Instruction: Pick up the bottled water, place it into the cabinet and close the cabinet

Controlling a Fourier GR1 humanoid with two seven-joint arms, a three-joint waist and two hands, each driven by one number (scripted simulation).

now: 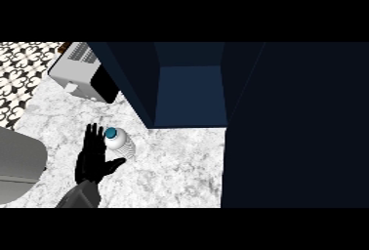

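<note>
Your left hand point(93, 158) sits beside the bottled water point(119, 143), fingers straight, grasping nothing; curl around mid-body, keep bottle upright before lifting toward cabinet point(189, 88).

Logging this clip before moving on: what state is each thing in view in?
Bottled water: upright on the counter, blue cap on, not lifted.
Cabinet: open, its door swung out at the right, nothing visible inside.
Left hand: open, fingers straight, beside the bottle.
Right hand: not in view.

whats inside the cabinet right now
The open cabinet shows only a bare blue shelf. The bottle stands outside on the counter beside the left hand. The top edge of the view cuts off the rest.
</note>
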